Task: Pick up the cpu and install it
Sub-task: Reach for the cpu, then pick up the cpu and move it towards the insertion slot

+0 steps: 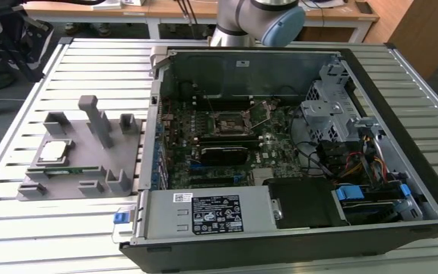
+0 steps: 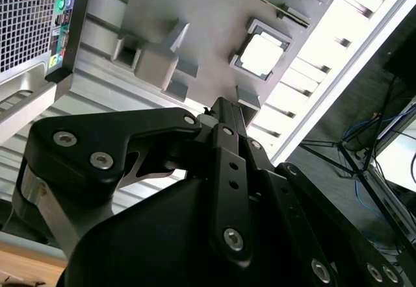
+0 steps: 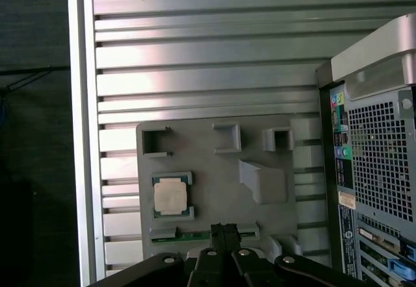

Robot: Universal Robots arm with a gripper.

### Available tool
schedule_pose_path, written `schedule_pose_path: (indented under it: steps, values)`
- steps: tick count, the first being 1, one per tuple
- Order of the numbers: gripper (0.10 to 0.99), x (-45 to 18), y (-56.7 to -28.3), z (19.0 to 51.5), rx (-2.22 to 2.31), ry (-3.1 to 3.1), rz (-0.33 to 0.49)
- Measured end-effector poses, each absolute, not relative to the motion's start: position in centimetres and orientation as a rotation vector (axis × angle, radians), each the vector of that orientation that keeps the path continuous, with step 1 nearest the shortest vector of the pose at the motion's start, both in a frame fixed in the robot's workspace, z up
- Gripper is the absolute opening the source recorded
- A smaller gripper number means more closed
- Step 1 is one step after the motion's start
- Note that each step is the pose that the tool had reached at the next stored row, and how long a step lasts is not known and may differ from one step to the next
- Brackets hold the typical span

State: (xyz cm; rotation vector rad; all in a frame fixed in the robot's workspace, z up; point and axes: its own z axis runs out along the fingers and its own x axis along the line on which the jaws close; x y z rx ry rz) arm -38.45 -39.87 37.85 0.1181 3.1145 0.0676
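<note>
In both wrist views the claw hangs above the grey tray, well clear of it. Its jaws stand together with no gap showing between them, and they hold nothing and touch nothing.

The cpu lies flat in its square pocket on the tray, metal top up. It is below the claw and a little off to one side of the tips, not straight under them. The stick lies in a slot along the tray's edge, farther from under the tips than the cpu. In the first wrist view the tips cover its middle. A wedge block rises from the tray on the far side of the claw from the cpu.

The tray rests on the slatted desk. The open case lies beside it, beyond the wedge block as seen from the claw. In the exterior view the socket sits on the board inside the case, well away from the tray. The arm stands behind the case.
</note>
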Motion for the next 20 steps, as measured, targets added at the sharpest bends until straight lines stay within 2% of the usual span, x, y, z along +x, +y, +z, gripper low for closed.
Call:
schedule_pose_path:
  steps: [20]
  values:
    - [0.106,-42.0,-39.8,37.3,0.118,3.117,0.067]
